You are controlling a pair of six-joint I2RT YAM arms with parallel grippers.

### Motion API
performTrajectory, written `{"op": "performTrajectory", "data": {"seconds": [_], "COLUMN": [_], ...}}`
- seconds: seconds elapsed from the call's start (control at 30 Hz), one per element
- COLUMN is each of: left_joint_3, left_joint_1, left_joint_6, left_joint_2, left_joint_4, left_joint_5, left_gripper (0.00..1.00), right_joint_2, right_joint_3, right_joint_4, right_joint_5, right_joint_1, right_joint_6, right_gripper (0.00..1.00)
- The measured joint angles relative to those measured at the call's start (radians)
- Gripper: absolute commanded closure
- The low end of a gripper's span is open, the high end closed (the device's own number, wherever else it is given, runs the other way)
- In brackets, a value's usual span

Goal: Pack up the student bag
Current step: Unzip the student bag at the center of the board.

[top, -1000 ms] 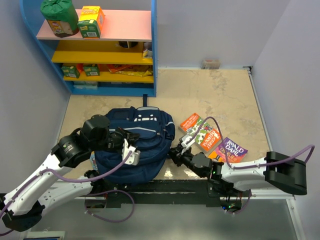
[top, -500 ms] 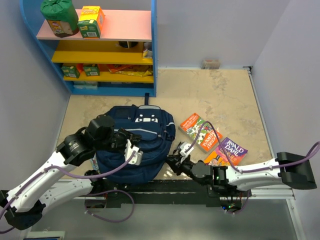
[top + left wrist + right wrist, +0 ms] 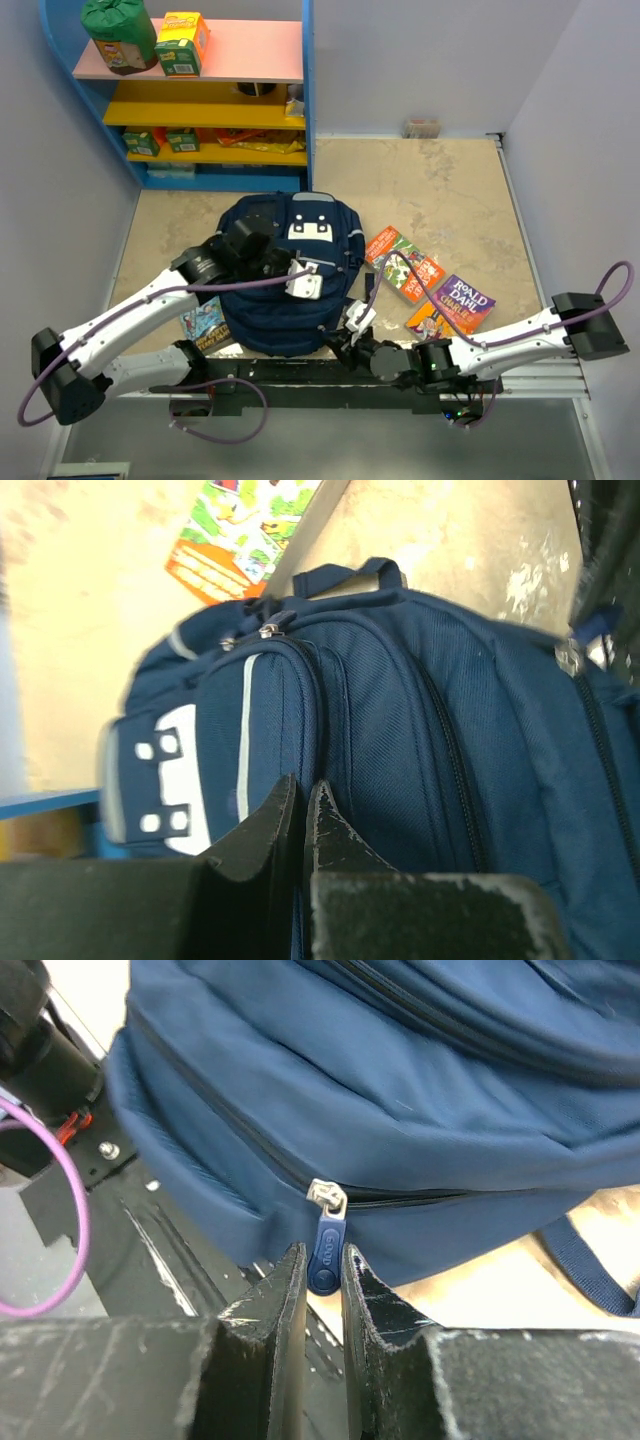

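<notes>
One book [image 3: 462,298] near student bag [image 3: 270,320] — "Roald Dahl", zip-pull [image 3: 326,1250] lettering unclear.

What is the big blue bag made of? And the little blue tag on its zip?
The student bag looks like woven cloth, maybe nylon or polyester. It is matte, with fine diagonal weave lines and soft folds. The zip tag looks like moulded rubber or plastic: smooth and thick, with raised letters. The slider above it looks like metal, since it is silvery and a bit shiny.
</notes>
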Motion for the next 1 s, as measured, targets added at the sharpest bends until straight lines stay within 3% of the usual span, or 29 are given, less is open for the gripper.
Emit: {"op": "performTrajectory", "data": {"seconds": [0.5, 0.73, 0.83, 1.0], "left_joint_3": [0.255, 0.32, 0.333, 0.319], "left_joint_1": [-0.07, -0.08, -0.08, -0.08], "left_joint_6": [-0.374, -0.439, -0.438, -0.436], "left_joint_2": [0.393, 0.449, 0.447, 0.421], "left_joint_4": [0.042, 0.055, 0.092, 0.119], "left_joint_5": [-0.034, -0.042, -0.054, -0.071], "left_gripper": [1.0, 1.0, 1.0, 1.0], "right_joint_2": [0.238, 0.359, 0.352, 0.203], "right_joint_3": [0.235, 0.301, 0.318, 0.272], "right_joint_4": [-0.119, -0.11, -0.146, -0.146], "right_joint_5": [0.143, 0.156, 0.159, 0.163], "right_joint_1": [0.107, 0.113, 0.13, 0.135], "right_joint_6": [0.026, 0.019, 0.054, 0.073], "right_gripper": [1.0, 1.0, 1.0, 1.0]}}
